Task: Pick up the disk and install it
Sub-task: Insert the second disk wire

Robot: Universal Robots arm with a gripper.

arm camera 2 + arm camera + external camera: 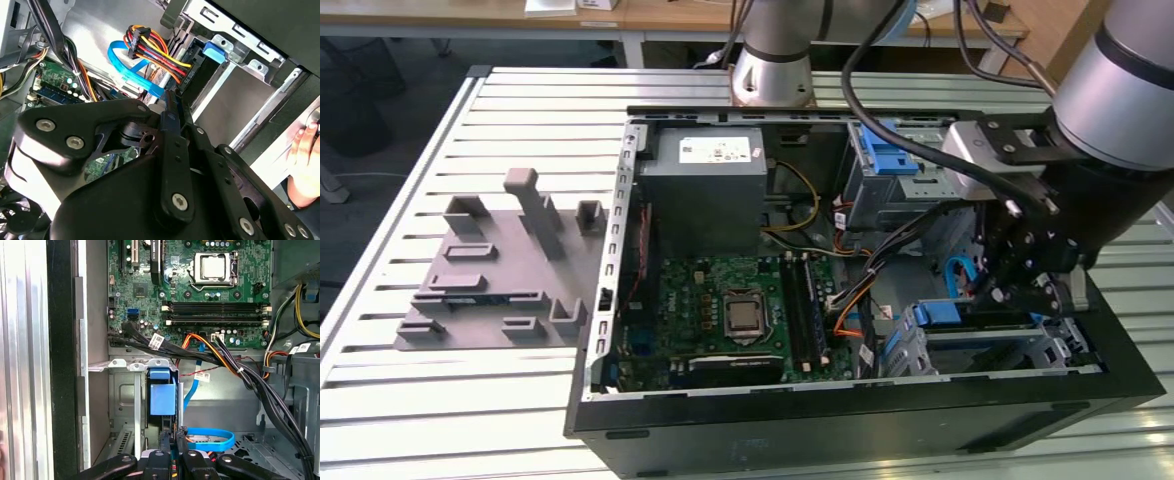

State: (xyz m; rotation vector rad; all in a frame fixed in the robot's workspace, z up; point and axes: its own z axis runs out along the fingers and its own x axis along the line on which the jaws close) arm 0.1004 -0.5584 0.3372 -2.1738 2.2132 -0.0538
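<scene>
Disk (162,395) sits edge-on in the drive cage (125,390) at the case's front corner, blue carrier up, my gripper (172,440) right over it with fingers nearly together, maybe pinching its edge, grip itself I cannot tell
</scene>
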